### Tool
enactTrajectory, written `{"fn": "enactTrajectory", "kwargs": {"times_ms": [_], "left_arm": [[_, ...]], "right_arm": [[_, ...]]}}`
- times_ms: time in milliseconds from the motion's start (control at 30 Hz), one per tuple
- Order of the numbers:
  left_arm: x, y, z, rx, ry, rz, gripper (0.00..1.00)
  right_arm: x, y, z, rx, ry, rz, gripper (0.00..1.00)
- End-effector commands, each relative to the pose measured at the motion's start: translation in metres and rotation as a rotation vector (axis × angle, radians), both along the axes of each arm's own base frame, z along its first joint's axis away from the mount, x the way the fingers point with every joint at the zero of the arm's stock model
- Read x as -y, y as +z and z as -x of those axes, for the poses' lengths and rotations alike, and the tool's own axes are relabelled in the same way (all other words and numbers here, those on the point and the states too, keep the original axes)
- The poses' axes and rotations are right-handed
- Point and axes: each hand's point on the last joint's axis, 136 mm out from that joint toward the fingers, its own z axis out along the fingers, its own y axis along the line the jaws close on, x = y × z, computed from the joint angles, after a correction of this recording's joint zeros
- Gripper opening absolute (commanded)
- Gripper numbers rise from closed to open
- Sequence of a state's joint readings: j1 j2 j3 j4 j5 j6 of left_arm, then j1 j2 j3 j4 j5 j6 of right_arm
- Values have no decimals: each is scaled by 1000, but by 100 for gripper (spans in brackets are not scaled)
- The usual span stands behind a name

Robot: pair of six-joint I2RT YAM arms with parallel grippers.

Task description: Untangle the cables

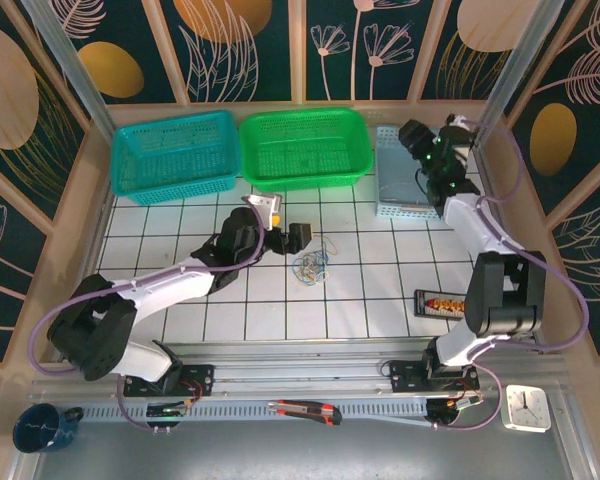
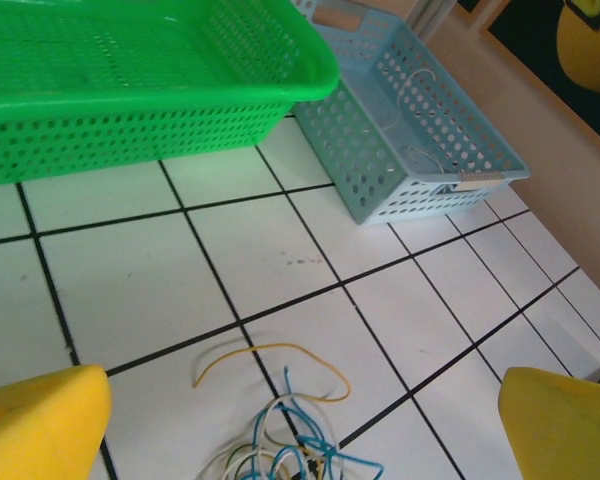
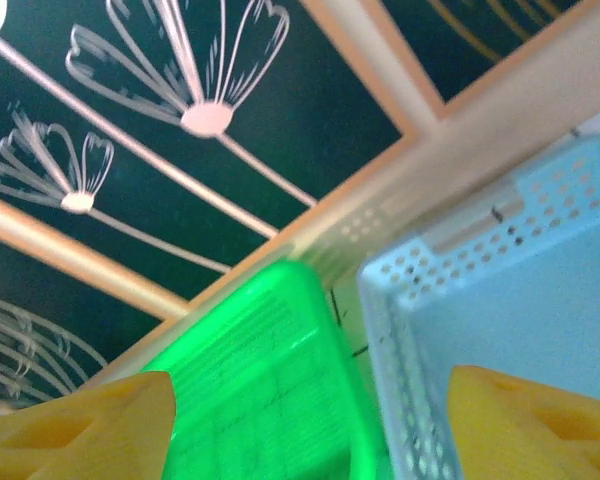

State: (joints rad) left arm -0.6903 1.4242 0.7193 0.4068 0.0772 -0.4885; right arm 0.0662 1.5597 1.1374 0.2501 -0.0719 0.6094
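Note:
The cables (image 1: 311, 265) are a small tangle of thin white, yellow and blue wires on the white tiles, mid-table. My left gripper (image 1: 283, 222) hovers just left of them, open. In the left wrist view the cables (image 2: 280, 445) lie at the bottom edge between the yellow fingers (image 2: 42, 425), with one yellow loop reaching up; nothing is gripped. My right gripper (image 1: 420, 140) is raised over the pale blue basket (image 1: 405, 180) at the back right, open. In the right wrist view its gripper (image 3: 310, 405) has nothing between the fingers. A thin pale wire (image 2: 421, 78) lies inside the blue basket (image 2: 450, 175).
A teal basket (image 1: 175, 155) and a green basket (image 1: 305, 148) stand along the back wall. A small dark tray (image 1: 442, 303) sits by the right arm. On the front ledge lie a box cutter (image 1: 305, 410), a clock (image 1: 527, 408) and a mug (image 1: 45, 428).

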Motion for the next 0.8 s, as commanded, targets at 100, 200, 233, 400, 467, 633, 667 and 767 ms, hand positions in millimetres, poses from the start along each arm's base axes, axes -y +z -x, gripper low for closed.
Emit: {"fn": "enactTrajectory", "kwargs": {"times_ms": [100, 200, 233, 400, 467, 633, 667, 767], "left_arm": [[-28, 5, -1, -21, 79, 92, 99], [-44, 0, -2, -46, 124, 110, 99], [-49, -2, -2, -53, 139, 114, 99], [-65, -7, -1, -76, 178, 112, 99], [-69, -12, -1, -96, 195, 103, 99], [-67, -21, -4, -160, 170, 101, 99], [-65, -21, -5, -166, 163, 105, 99], [-60, -23, -7, -181, 142, 107, 99]], "right_arm": [[-64, -51, 48, -144, 163, -12, 71], [-106, -70, 73, -212, 264, 34, 71], [-120, -76, 83, -235, 300, 45, 71], [-159, -105, 129, -330, 406, 108, 68], [-164, -117, 144, -365, 421, 120, 67], [-158, -154, 170, -471, 410, 121, 62], [-158, -159, 171, -481, 417, 123, 61], [-167, -173, 174, -517, 490, 153, 51]]}}
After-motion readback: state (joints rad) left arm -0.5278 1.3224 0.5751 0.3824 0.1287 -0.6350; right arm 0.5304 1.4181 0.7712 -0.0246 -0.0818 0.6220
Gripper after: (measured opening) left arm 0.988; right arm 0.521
